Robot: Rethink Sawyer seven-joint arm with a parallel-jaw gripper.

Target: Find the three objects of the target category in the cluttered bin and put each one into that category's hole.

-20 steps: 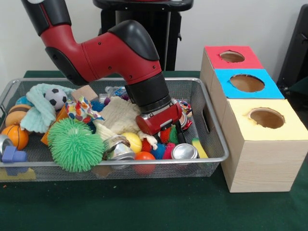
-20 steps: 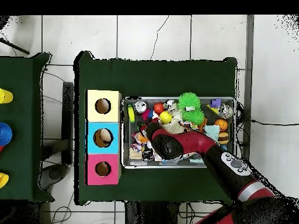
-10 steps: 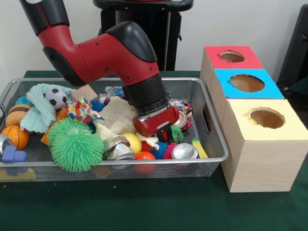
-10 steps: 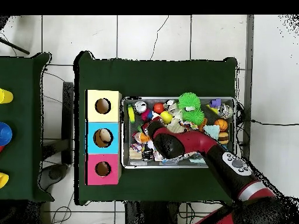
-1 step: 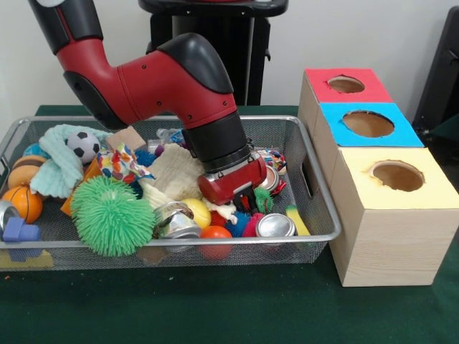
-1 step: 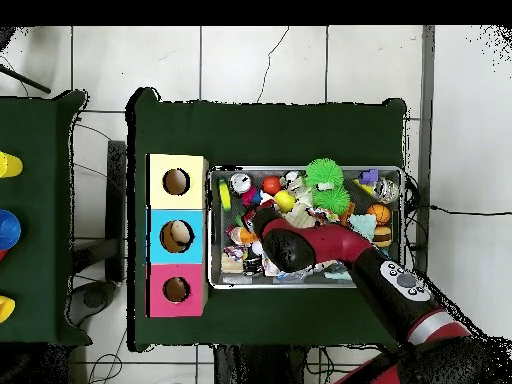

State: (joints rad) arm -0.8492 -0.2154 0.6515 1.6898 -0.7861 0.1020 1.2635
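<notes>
Gripper [image 5: 247, 203] buried in clutter at wire bin's [image 5: 315, 186] box-side end, jaw state impossible to tell, likely target silver can [image 5: 275, 225] lying just front-right of it, nearest the yellow-topped hole [image 5: 396, 175].

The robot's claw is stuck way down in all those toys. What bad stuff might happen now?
Two things might go wrong. The claw is buried in the packed toys of the wire basket, so it may pinch the wrong thing or two things at once. Its tips are hidden, so I cannot tell what it has. Also, lifting out could drag the yellow ball or the silver can along and shift the pile.
</notes>
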